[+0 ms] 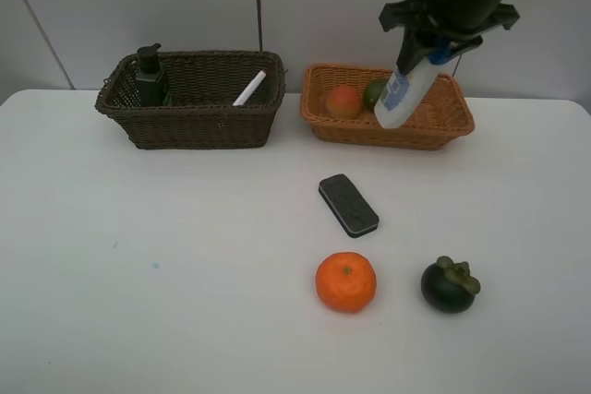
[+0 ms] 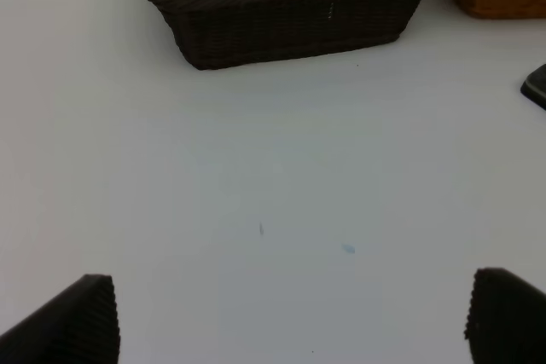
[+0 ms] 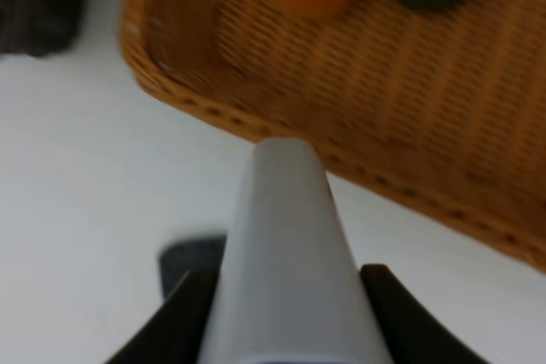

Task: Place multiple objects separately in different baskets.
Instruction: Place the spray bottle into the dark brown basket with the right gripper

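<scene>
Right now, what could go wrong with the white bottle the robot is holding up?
The white bottle hangs tilted, held only near its cap by the right gripper, so it might slip. Its bottom end is close to the red-orange fruit and green fruit in the light basket, so it may bump them or topple when released.

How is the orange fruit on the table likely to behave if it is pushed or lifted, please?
The orange fruit is round and sits free on the smooth white table, so a push would probably roll it. Its dimpled skin should offer fair grip, though curved sides may slip from narrow jaws. It looks firm, not fragile.
</scene>
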Motion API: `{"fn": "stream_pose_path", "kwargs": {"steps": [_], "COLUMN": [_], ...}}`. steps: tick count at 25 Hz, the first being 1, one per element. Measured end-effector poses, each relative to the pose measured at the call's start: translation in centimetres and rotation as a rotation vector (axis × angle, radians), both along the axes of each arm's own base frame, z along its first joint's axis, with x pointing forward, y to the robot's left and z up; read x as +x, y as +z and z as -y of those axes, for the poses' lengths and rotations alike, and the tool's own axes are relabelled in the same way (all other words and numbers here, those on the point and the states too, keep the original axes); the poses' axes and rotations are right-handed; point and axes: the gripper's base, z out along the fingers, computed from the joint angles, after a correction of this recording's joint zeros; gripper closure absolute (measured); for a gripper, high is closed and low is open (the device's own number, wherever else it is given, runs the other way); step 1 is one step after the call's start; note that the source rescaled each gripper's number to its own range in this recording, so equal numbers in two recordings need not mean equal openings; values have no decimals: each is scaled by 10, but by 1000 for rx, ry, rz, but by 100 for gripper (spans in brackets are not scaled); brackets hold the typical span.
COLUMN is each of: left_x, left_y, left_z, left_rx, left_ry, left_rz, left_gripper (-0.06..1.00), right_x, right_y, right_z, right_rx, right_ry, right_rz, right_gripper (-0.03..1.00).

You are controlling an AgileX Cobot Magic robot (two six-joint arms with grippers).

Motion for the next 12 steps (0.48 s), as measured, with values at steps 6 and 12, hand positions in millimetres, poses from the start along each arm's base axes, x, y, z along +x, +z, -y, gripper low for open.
{"fn": "stream_pose_path", "kwargs": {"steps": [6,12], "left_x": [0,0], "left_y": [0,0], "left_z": [0,0], "left_rx": [0,0], "left_ry": [0,0], "left_rz": [0,0], "left_gripper": [-6,-6], "right_x": [20,35], "right_y": [15,-10], "right_z": [-74,-137], "right_rx": [135,204], "right_ry": [120,205], "right_rz": [187,296], "right_gripper": [96,96]}}
